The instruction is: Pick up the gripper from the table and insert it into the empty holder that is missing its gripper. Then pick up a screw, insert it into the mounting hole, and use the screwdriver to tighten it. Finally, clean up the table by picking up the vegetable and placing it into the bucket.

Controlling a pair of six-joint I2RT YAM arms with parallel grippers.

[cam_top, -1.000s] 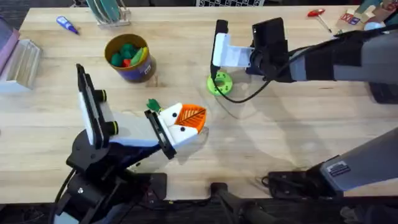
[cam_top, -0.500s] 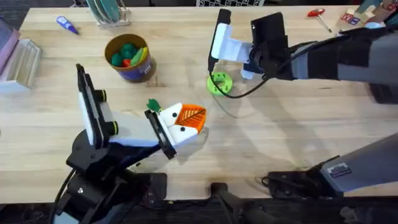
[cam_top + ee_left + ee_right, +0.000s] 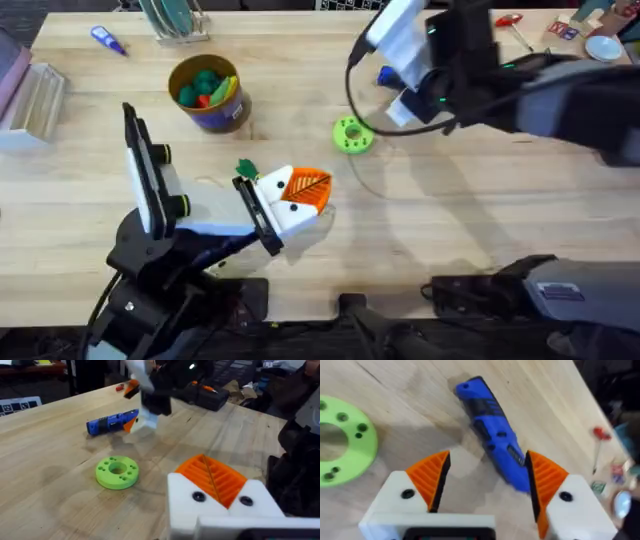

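Observation:
My right gripper (image 3: 392, 68) hangs open above the blue screwdriver (image 3: 495, 442), its orange pads (image 3: 431, 474) on either side of the tool without touching it. The screwdriver (image 3: 112, 422) lies flat behind the green disc. My left gripper (image 3: 292, 196) is held up near the table's middle and is shut, with nothing showing between its orange pads (image 3: 212, 476). The vegetable (image 3: 246, 170), showing its green leafy top, lies on the table just beside it. The yellow bucket (image 3: 207, 92) stands at the back left with toy produce inside. The loose gripper piece, the empty holder and the screw are out of view.
A bright-green disc (image 3: 352, 135) with holes lies mid-table, also seen as the green disc (image 3: 337, 445) beside the right fingers. A blue marker (image 3: 108, 40) and a rack sit at the back left, and a red-handled tool (image 3: 512, 22) at the back right.
The right arm has risen from beside the green disc and swung back and right, uncovering the screwdriver under its open fingers. The left arm has not moved.

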